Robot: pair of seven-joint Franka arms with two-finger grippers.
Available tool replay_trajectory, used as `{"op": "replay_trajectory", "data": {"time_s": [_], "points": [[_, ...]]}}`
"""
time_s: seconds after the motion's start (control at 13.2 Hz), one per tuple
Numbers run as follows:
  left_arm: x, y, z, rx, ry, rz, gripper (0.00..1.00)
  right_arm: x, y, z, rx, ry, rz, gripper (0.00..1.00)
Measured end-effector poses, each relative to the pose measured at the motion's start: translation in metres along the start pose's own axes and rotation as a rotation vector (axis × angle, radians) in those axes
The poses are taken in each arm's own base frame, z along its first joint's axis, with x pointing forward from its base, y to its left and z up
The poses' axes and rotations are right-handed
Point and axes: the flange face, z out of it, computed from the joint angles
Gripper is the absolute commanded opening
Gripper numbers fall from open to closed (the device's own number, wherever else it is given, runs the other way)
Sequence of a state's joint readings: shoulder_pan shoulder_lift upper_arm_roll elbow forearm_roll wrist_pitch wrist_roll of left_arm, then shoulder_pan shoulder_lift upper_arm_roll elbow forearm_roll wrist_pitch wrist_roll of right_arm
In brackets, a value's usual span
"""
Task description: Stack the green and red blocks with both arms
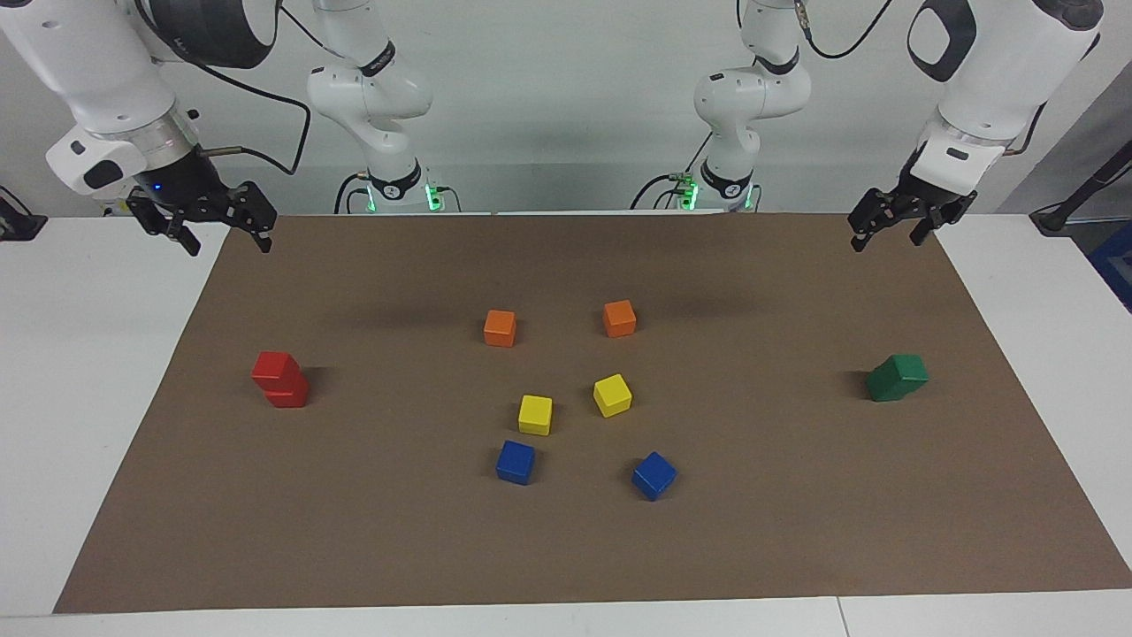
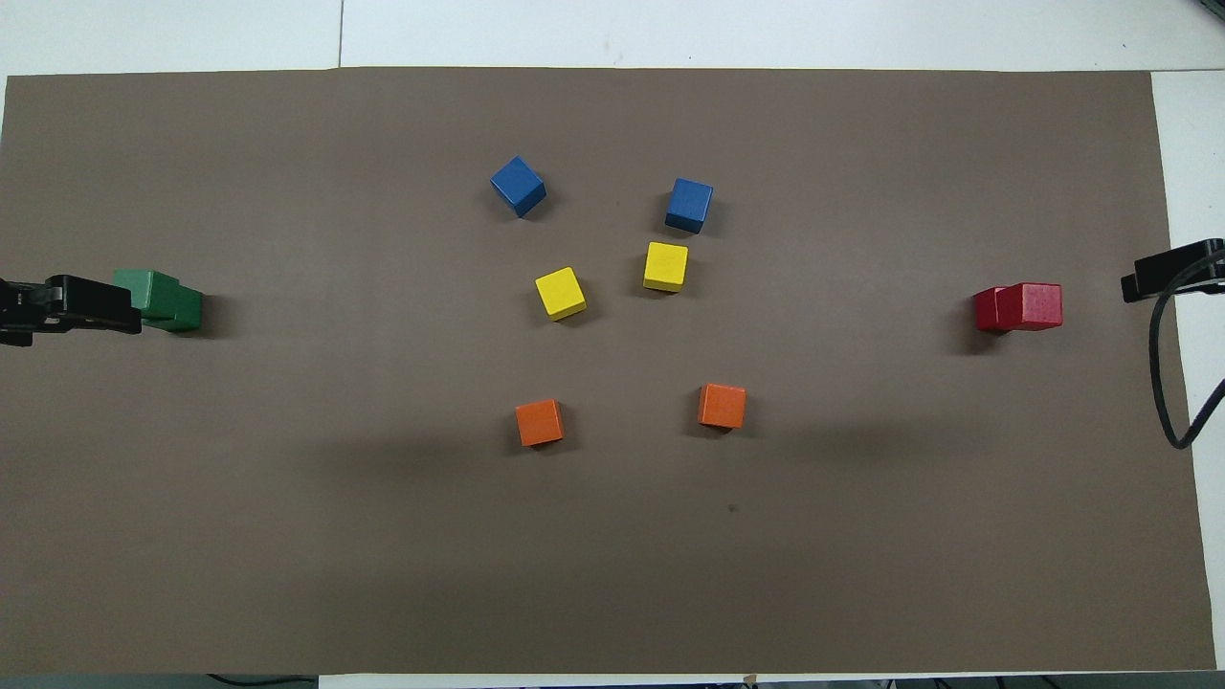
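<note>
Two red blocks [image 1: 281,380] stand stacked, the upper one shifted a little off the lower, at the right arm's end of the brown mat; the stack also shows in the overhead view [image 2: 1022,307]. Two green blocks [image 1: 896,378] stand stacked at the left arm's end, also in the overhead view [image 2: 163,299]. My right gripper [image 1: 224,241] is open and empty, raised over the mat's right end, apart from the red stack. My left gripper [image 1: 887,239] is open and empty, raised over the other end. In the overhead view the left gripper [image 2: 57,308] partly covers the green stack.
Two orange cubes [image 1: 500,327] [image 1: 619,318], two yellow cubes [image 1: 535,414] [image 1: 612,395] and two blue cubes [image 1: 516,462] [image 1: 653,475] lie in the middle of the mat [image 1: 796,531]. White table [image 1: 80,372] surrounds the mat.
</note>
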State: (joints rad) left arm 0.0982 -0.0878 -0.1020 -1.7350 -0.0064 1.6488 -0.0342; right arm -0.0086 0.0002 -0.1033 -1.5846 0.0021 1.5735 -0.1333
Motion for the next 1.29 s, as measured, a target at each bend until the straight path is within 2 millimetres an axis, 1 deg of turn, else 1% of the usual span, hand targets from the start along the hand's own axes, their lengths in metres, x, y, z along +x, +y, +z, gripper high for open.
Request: {"op": "replay_trajectory", "data": {"time_s": [0.15,0.53,1.29], "points": [[-0.001,0.000,0.001,0.000,-0.007,-0.001,1.00,0.000,0.001,0.000,0.000,-0.001,0.002,1.00],[-0.002,-0.002,0.001,0.001,-0.011,-0.003,1.00,-0.001,0.011,0.001,0.000,-0.005,0.021,1.00],[-0.002,-0.002,0.001,0.001,-0.011,-0.003,1.00,-0.001,0.004,0.004,0.003,-0.024,0.007,1.00]]}}
